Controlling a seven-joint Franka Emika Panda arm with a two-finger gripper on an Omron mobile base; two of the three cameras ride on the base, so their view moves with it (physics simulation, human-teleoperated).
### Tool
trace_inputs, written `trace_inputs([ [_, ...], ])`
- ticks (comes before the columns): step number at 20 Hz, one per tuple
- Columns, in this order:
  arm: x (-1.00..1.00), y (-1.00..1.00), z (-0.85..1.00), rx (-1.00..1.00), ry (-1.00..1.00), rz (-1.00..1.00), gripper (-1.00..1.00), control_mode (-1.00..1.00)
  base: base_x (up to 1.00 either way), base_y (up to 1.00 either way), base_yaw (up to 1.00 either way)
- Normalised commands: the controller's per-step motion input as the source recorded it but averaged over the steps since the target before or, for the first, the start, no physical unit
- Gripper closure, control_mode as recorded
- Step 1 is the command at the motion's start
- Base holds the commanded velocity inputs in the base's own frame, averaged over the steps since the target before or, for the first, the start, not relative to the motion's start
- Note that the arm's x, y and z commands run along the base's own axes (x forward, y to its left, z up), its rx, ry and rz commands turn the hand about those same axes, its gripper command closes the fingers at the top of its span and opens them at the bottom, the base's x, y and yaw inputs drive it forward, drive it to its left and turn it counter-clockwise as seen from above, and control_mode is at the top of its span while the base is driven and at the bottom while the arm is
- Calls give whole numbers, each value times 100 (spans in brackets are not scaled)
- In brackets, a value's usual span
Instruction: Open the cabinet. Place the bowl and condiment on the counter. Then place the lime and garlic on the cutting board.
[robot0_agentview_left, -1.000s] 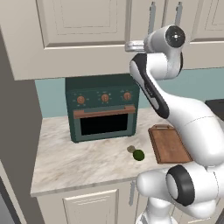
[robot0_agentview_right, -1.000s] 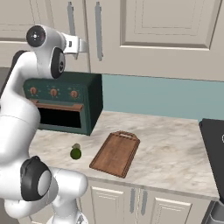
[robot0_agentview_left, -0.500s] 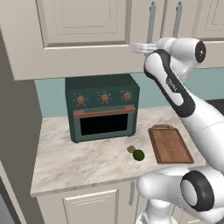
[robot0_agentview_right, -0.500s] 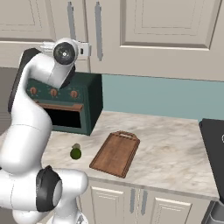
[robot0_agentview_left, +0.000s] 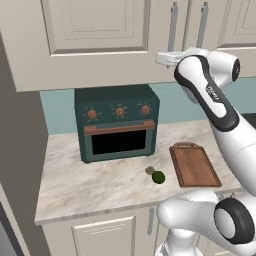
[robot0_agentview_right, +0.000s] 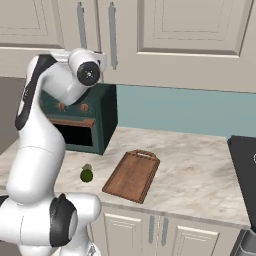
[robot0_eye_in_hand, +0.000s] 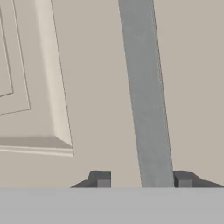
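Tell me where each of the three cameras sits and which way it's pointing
Left base view: behind the arm, left side, facing the counter and cabinet; arm at right.
Right base view: behind it, right side, same counter, cutting board; arm at left.
Hand view: on the hand, facing the cabinet handle between the fingertips.
Both base views share the lime.

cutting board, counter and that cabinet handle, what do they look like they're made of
Cutting board: likely wood, matte brown with faint lengthwise grain and a raised rim. Counter: looks like polished marble or a marble-look slab, beige with light veining and a thick pale edge. Cabinet handle: probably brushed metal, a flat, even grey bar against the cream painted door; a rendered image leaves that open.
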Motion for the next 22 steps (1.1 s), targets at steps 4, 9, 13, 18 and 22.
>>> trace_inputs([
  [4,-27,100,11,-13,1,-5,100,-100,0,0,0],
  [9,-50,100,21,-12,1,-5,100,-100,0,0,0],
  [13,-66,100,26,-10,1,-1,100,-100,0,0,0],
  [18,-71,100,17,-9,0,-3,100,-100,0,0,0],
  [22,-81,100,19,-4,0,-3,100,-100,0,0,0],
])
